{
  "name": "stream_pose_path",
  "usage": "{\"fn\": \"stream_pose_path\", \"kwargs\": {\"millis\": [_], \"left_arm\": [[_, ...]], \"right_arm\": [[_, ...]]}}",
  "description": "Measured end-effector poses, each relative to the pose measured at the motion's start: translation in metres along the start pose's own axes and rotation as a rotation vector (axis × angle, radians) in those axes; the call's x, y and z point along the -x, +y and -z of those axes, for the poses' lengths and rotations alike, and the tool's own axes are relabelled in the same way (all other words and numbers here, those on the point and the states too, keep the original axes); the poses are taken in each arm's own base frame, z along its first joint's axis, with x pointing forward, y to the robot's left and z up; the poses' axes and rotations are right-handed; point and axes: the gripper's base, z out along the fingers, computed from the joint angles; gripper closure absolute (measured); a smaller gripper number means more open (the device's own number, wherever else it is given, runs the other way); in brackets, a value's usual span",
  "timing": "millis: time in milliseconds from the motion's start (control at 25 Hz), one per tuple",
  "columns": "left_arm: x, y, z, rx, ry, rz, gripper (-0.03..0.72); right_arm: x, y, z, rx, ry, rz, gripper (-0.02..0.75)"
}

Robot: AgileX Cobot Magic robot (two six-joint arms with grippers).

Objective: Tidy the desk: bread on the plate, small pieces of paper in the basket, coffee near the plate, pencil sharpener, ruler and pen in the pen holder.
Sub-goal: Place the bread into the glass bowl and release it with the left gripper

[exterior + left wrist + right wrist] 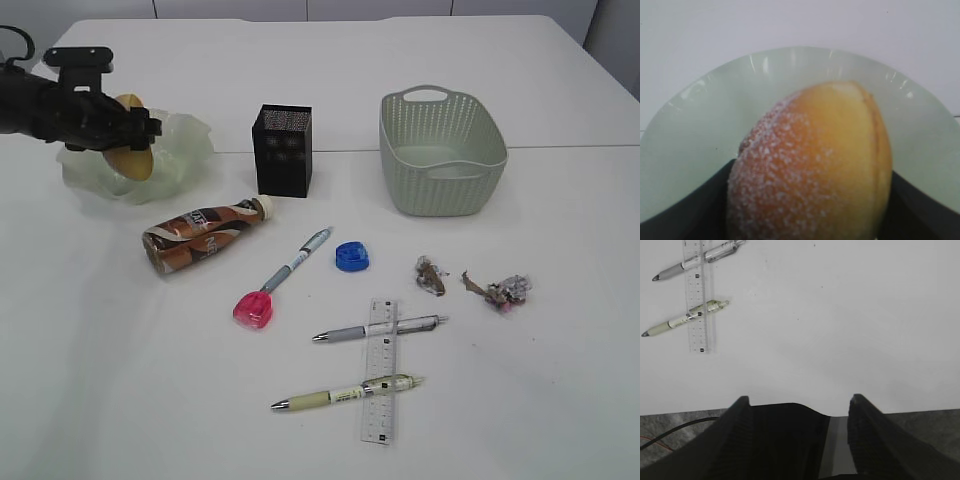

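L pincer (128, 135) hangs over the plate (190, 140) w/ the bread (133, 150) between its jaws. Wrist view: the bun fills the gap, dark jaw walls on both sides of it, green glass spread out beyond and under. Whether the jaws are pressing it or have already let go, I can't tell; no clear gap shows, no clear squeeze either. So: bread is at the plate, in or just above it, standing on edge rather than lying flat.

Step in hand looks like the bread drop-off, near done. Next, I'd guess: jaws fully clear, arm lifts straight up so the bun doesn't get dragged over the wavy rim. It may tip flat once freed.

R pincer (800, 412) isn't in the exterior shot. Its own cam shows jaws apart, nothing between, bare desk (840, 330) ahead. Far ahead-left of it: ruler (696, 295) w/ two pens across it, a grey one (695, 261) and a pale green one (685, 317).

Rest untouched: coffee (205, 233) lies on its side, close to the L pincer, just beyond the plate; it needs standing up. Pen holder (283, 150) and basket (440, 150) sit further out to that side, paper scraps (470, 283) well apart.
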Motion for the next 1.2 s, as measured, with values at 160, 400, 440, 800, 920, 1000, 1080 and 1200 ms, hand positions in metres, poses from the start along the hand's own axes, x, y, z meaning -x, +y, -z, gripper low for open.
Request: {"fn": "stream_pose_path", "kwargs": {"millis": [160,400,440,800,920,1000,1080,1200], "left_arm": [[0.006,0.0,0.0,0.003,-0.01,0.001,0.118],[0.034,-0.001,0.005,0.025,-0.046,-0.032,0.113],[0.035,0.0,0.005,0.031,-0.037,-0.031,0.111],[0.02,0.002,-0.004,0.054,0.042,-0.032,0.104],[0.02,0.002,-0.004,0.054,0.042,-0.032,0.104],[0.02,0.001,-0.004,0.053,0.038,-0.032,0.104],[0.02,0.001,-0.004,0.052,0.036,-0.032,0.104],[0.026,0.001,0.001,0.055,0.03,-0.031,0.104]], "right_arm": [[0.0,0.0,0.0,0.002,0.0,-0.022,0.295],[0.0,0.0,0.0,0.002,0.0,-0.032,0.294],[0.0,0.0,0.0,0.002,0.0,-0.036,0.292],[0.0,0.0,0.0,0.002,0.0,-0.045,0.246],[0.0,0.0,0.0,0.002,0.0,-0.046,0.246],[0.0,0.0,0.0,0.002,0.0,-0.046,0.245],[0.0,0.0,0.0,0.002,0.0,-0.046,0.245],[0.0,0.0,0.0,0.002,0.0,-0.046,0.245]]}}
